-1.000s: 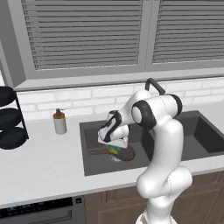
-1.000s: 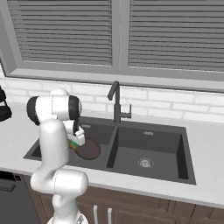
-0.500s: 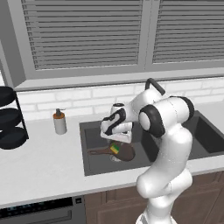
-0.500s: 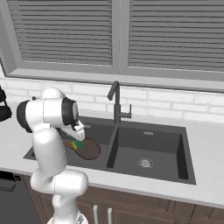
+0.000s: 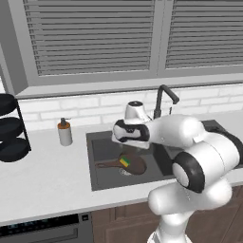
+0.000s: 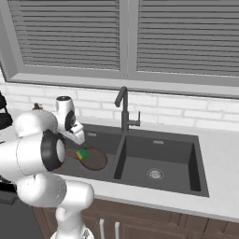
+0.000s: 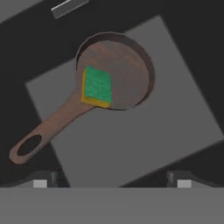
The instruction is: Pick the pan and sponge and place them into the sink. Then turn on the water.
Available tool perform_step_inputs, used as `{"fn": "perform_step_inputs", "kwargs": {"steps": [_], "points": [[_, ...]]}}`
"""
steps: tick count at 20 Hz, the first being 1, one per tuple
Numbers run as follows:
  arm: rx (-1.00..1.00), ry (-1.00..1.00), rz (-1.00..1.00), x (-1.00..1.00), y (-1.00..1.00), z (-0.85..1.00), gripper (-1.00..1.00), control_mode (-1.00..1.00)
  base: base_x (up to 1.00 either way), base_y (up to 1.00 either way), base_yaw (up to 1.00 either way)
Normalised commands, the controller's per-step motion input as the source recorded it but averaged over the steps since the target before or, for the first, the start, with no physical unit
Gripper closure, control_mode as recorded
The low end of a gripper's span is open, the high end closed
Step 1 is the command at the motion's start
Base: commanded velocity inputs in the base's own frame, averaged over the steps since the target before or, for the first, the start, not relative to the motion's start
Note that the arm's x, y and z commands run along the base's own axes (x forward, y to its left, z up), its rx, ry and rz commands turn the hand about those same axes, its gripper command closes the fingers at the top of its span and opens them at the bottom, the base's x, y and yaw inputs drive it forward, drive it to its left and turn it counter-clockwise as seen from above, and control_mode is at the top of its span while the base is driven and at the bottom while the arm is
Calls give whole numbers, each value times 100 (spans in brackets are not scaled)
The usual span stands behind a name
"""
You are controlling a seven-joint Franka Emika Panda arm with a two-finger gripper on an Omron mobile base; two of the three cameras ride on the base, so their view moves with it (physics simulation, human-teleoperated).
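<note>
The dark brown pan (image 7: 124, 65) lies flat in the left basin of the dark grey sink (image 5: 102, 147), its long handle (image 7: 48, 127) pointing away from the faucet. The green sponge (image 7: 97, 86) rests on the pan's rim where the handle joins. My gripper (image 7: 111, 179) hangs above them, open, with nothing between its fingertips (image 7: 41, 180). From the base, the gripper (image 5: 127, 141) sits over the pan (image 5: 135, 165) and sponge (image 5: 125, 162). On the other side I see the gripper (image 6: 77, 137), pan (image 6: 97, 160), sponge (image 6: 83, 153) and sink (image 6: 154, 156). No water is in view at the faucet (image 6: 123, 109).
A soap dispenser (image 5: 64, 132) stands on the counter left of the sink, and a black tiered rack (image 5: 10, 127) is at the far left. The faucet (image 5: 163, 97) rises behind the basin divider. The right basin has a round drain (image 6: 155, 173).
My gripper has risen away from the pan and its jaws have spread slightly wider. The sponge stays lying on the pan. The arm's elbow has swung outward.
</note>
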Motion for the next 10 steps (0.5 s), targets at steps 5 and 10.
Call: {"fn": "perform_step_inputs", "kwargs": {"steps": [5, 10], "points": [[0, -14, 10, -83, -19, 92, -100, -100, 0, 0, 0], [0, -27, 15, -56, -35, 77, -100, -100, 0, 0, 0]]}}
